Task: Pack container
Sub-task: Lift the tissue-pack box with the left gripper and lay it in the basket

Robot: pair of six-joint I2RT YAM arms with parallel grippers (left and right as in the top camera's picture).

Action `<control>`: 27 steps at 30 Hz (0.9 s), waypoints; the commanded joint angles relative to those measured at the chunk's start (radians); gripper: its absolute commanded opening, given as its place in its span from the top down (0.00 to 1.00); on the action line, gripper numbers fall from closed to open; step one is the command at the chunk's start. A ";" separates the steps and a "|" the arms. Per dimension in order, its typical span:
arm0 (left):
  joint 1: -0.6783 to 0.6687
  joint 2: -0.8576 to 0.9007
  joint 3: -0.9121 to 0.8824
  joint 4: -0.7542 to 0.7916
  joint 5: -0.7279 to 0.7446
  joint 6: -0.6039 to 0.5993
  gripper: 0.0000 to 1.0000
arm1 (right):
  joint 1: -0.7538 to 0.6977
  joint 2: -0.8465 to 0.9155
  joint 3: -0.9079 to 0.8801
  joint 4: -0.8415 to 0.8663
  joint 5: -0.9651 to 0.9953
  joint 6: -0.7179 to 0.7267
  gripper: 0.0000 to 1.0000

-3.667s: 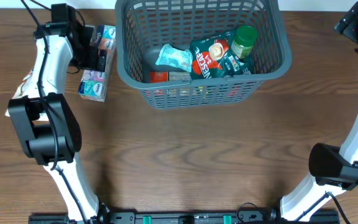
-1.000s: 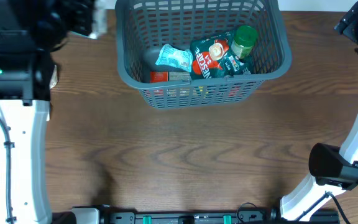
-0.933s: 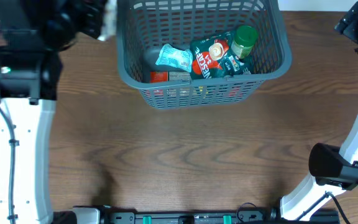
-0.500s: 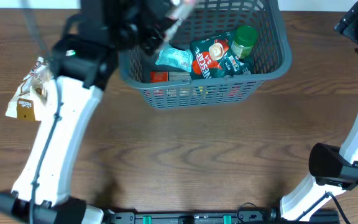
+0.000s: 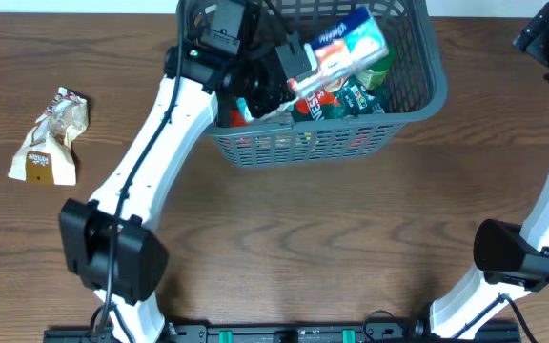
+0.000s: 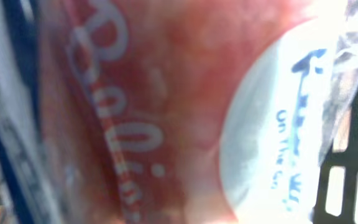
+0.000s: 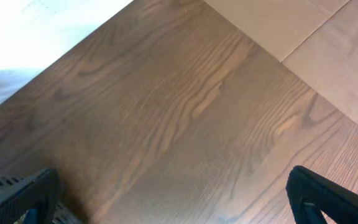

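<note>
On my overhead feed the wooden table (image 5: 284,238) runs brown and grained across the whole frame. Far out on its left side lies a crumpled snack packet (image 5: 48,138), white at the top and tan-brown at the bottom, well apart from everything else. Over the inside of the container (image 5: 303,145) I see a tissue pack (image 5: 349,46), white, blue and red, lying tilted. The left wrist feed shows its wrapper blurred, red with a white patch and blue lettering. Just below it a dark green pouch (image 5: 355,97) shows, and a small red item (image 5: 246,114) sits farther left. On the right wrist feed a paler tan surface (image 7: 291,25) borders the table.
</note>
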 commanded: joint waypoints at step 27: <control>0.006 -0.226 0.014 0.277 -0.359 -0.299 0.02 | -0.005 -0.008 0.004 -0.001 0.006 0.018 0.01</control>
